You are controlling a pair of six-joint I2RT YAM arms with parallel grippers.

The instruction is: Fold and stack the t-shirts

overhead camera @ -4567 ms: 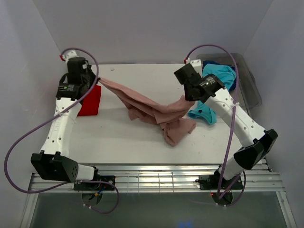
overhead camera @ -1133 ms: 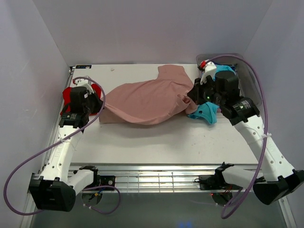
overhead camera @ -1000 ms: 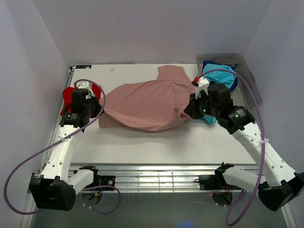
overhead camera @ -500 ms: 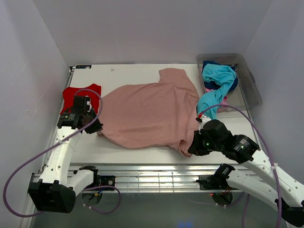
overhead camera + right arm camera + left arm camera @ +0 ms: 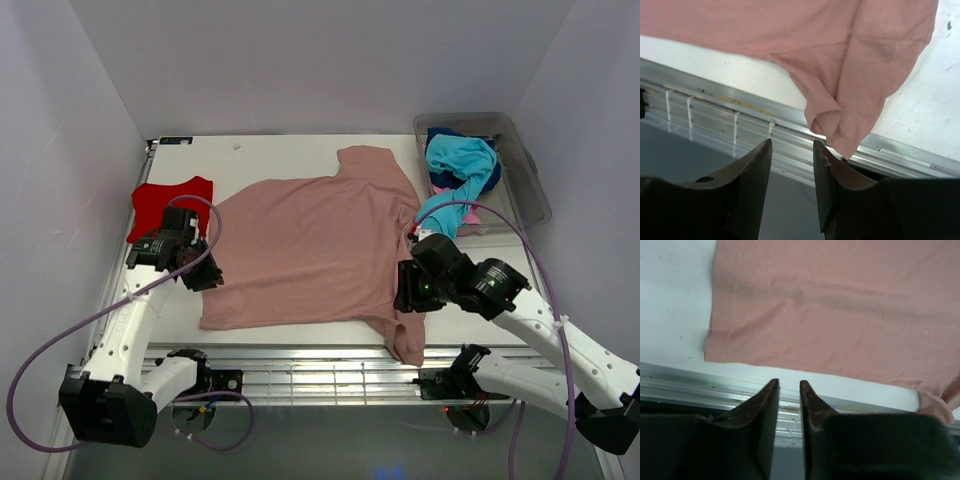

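We have the dusty-pink tee flat mid-table, one sleeve over the near edge. Left gripper and right gripper both parted, holding nothing (hovering by the hem). No fold yet; red tee at left, turquoise tee in bin.

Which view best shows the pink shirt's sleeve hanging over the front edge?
Right wrist: the sleeve is mid-frame, folds clear. Top external shows it small; left wrist catches only a corner.
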